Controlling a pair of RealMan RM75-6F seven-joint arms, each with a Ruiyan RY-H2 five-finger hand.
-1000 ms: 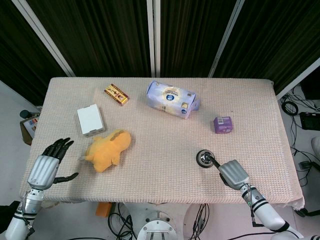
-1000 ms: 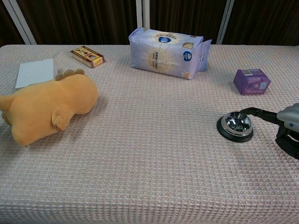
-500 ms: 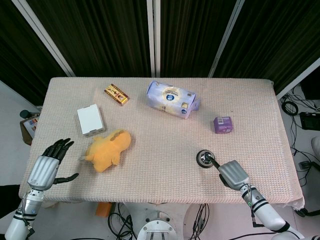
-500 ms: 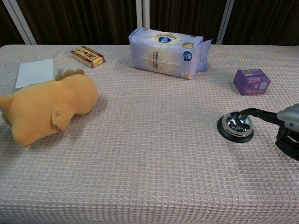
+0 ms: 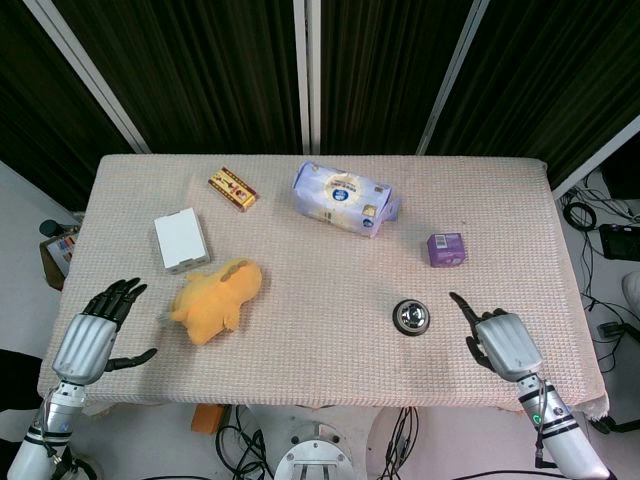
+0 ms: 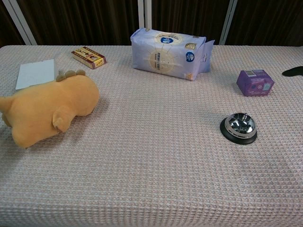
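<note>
The call bell (image 5: pixel 411 317) is a small round dome of polished chrome on a black disc base, with a little button at its crown; in the chest view (image 6: pixel 238 127) the dome mirrors the room. It sits upright on the counter (image 5: pixel 300 340), toward the near right part of the pink waffle-weave cloth, in front of the purple box (image 5: pixel 445 249). The right robot hand (image 5: pixel 503 343) hovers just right of the bell, apart from it, most fingers curled and holding nothing, one dark fingertip pointing up and left. The left robot hand (image 5: pixel 92 332) lies at the near left edge, fingers apart and empty, close to the yellow plush toy (image 5: pixel 215 297)
</note>
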